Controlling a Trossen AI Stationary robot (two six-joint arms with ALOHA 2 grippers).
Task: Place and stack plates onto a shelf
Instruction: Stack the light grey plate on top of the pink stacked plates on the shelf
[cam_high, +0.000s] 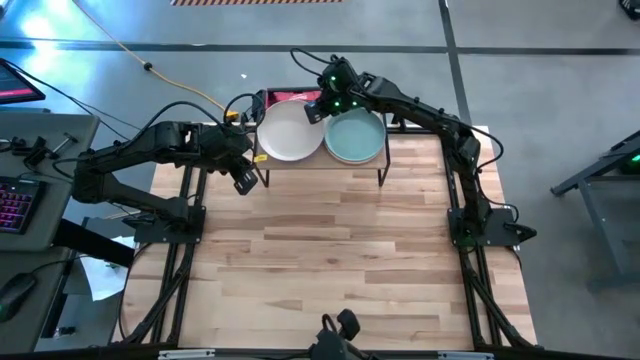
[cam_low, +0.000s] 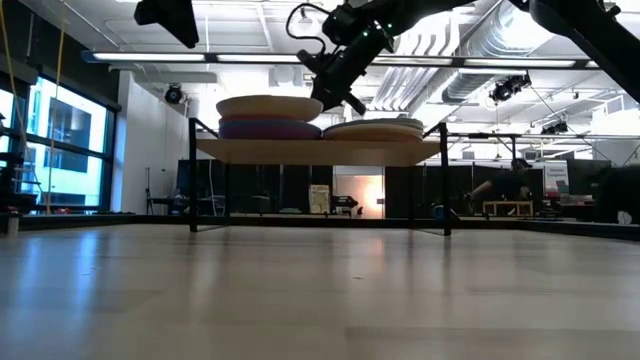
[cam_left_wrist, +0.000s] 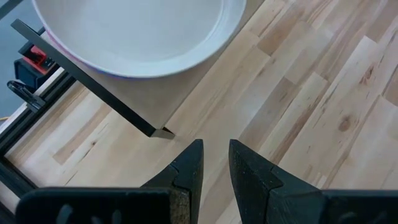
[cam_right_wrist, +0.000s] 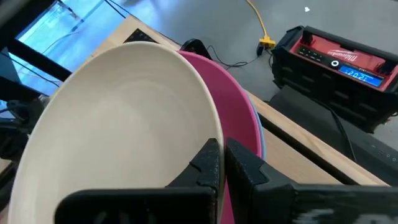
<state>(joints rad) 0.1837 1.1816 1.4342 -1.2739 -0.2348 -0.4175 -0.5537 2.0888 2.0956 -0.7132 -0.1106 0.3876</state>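
The shelf (cam_high: 320, 164) stands at the table's far edge and carries two stacks of plates. The cream plate (cam_high: 289, 132) tops the left stack, over a purple plate (cam_low: 270, 128) and a pink plate (cam_right_wrist: 239, 124) that juts out on the far side. A teal plate (cam_high: 355, 138) tops the right stack (cam_low: 375, 130). My right gripper (cam_high: 318, 108) is over the far side of the shelf between the stacks, at the cream plate's rim. My left gripper (cam_high: 243, 182) hovers by the shelf's left near corner (cam_left_wrist: 146, 106), slightly open and holding nothing. My right gripper (cam_right_wrist: 222, 155) pinches the cream plate's rim (cam_right_wrist: 214, 134) on its far right side, one finger over the plate's inside and one outside above the pink plate. It comes slanting down from the far right. The plate lies roughly level on top of the left stack (cam_low: 268, 106).
A red and black device (cam_right_wrist: 336, 62) and a yellow cable (cam_right_wrist: 261, 31) lie on the floor past the table's far edge. A desk with a keyboard (cam_high: 12, 205) stands left of the table. The wooden tabletop (cam_high: 330, 260) stretches toward the near edge.
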